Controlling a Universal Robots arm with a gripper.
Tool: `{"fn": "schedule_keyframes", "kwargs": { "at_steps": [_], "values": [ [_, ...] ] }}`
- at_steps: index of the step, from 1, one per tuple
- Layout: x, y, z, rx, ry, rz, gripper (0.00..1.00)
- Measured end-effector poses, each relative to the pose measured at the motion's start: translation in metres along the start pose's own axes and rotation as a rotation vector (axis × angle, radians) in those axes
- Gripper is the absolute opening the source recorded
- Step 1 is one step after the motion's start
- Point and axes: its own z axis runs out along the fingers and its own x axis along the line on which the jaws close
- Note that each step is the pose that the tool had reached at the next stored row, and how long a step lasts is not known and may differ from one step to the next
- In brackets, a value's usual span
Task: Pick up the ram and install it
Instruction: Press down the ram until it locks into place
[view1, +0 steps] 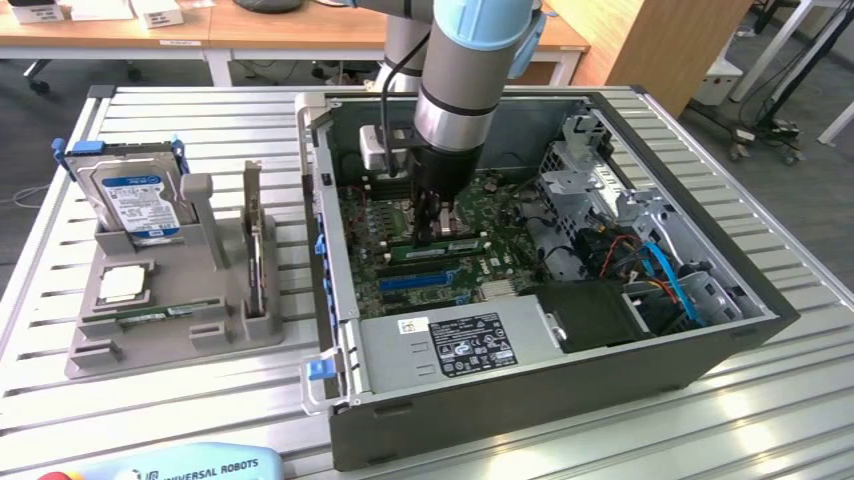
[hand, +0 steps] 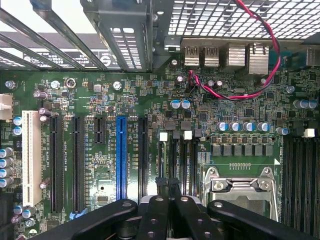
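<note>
Risk centred inside the open case (view1: 534, 395), past the grey power supply (view1: 454, 345) at lower centre. Pincer (view1: 430, 228) closed narrow at mid-frame, tips down on the ram (view1: 457, 243), set along the memory slots (hand: 182, 155) of the motherboard (view1: 400, 215). Cannot tell whether clamped or merely pressed. Likely trouble: tilted stick with one end seated only; notch misaligned, contacts bent; white latches (hand: 163, 136) left unsnapped; excess push flexing the board.
</note>
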Motion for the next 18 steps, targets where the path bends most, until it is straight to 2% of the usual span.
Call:
{"fn": "schedule_keyframes", "kwargs": {
  "at_steps": [13,18],
  "values": [
    [0.000,-0.0001,-0.0005,0.0011,-0.0014,0.000,0.10],
    [0.000,0.0004,-0.0113,0.0001,-0.0002,0.000,0.10]
  ]
}}
